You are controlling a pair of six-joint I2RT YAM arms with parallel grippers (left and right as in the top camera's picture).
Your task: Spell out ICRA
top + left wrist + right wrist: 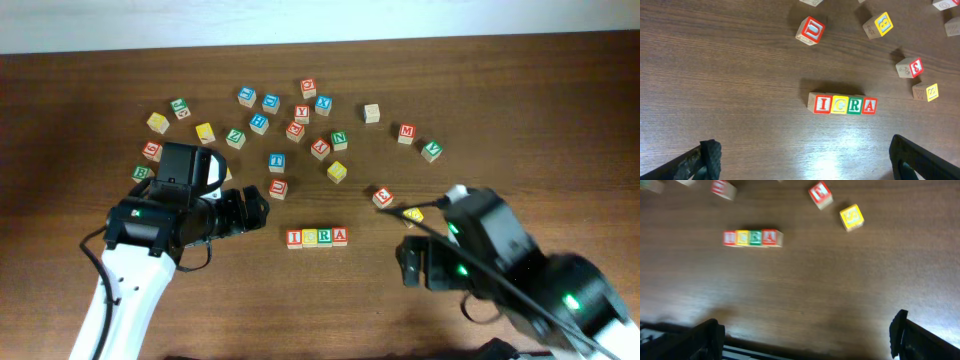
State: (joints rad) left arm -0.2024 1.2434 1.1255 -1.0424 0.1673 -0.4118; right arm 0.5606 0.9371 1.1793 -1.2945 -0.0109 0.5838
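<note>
Dark wood table [520,90] | ICRA row [317,237] touching in line mid-table, nearer the robot-side edge | left gripper [258,207] and right gripper [410,262] jaws spread, empty | cubes likely light, rigid; pinch opposite flat side faces

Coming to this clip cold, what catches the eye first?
The eye goes first to the row of four cubes reading ICRA in red, yellow, green and red, packed side by side near the middle of the table. Beyond it, the other letter cubes lie loosely scattered at odd angles. The left gripper and right gripper sit on either side of the row, both open and holding nothing.
</note>
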